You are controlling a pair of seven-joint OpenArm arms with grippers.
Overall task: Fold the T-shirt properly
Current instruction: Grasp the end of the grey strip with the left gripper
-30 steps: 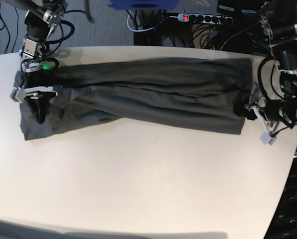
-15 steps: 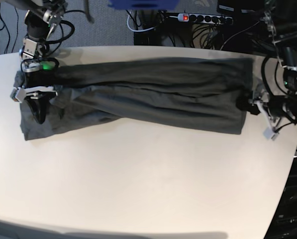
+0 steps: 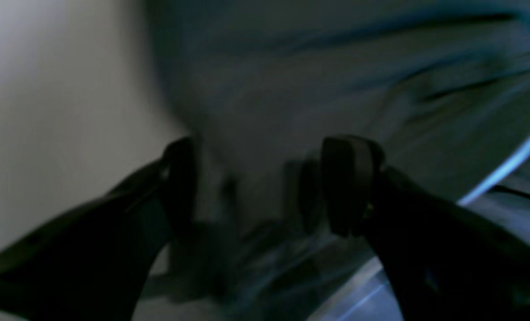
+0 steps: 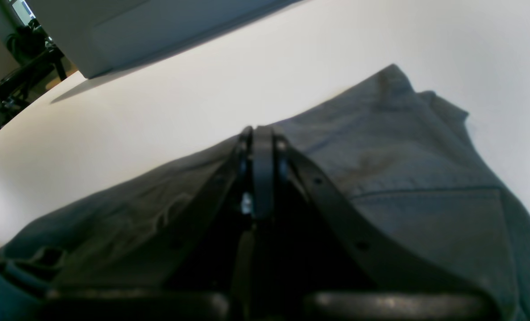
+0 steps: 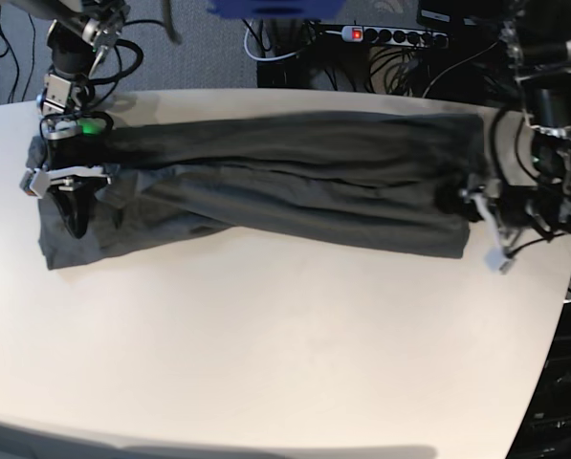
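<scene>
1. Since a second ago, left gripper (image 5: 454,203) has slid leftward onto the T-shirt's (image 5: 285,182) right end, jaws spread wide astride cloth.
2. Right gripper (image 5: 75,218) rests pinched together on the shirt's left end.
3. T-shirt lies folded lengthwise across the far table (image 5: 285,354).

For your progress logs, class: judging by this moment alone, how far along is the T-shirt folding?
Done: the T-shirt lies as a long narrow band across the table. In hand: the right gripper is shut over one end, and the left gripper is open at the other end's edge. Left: folding the band crosswise into a compact stack.
</scene>
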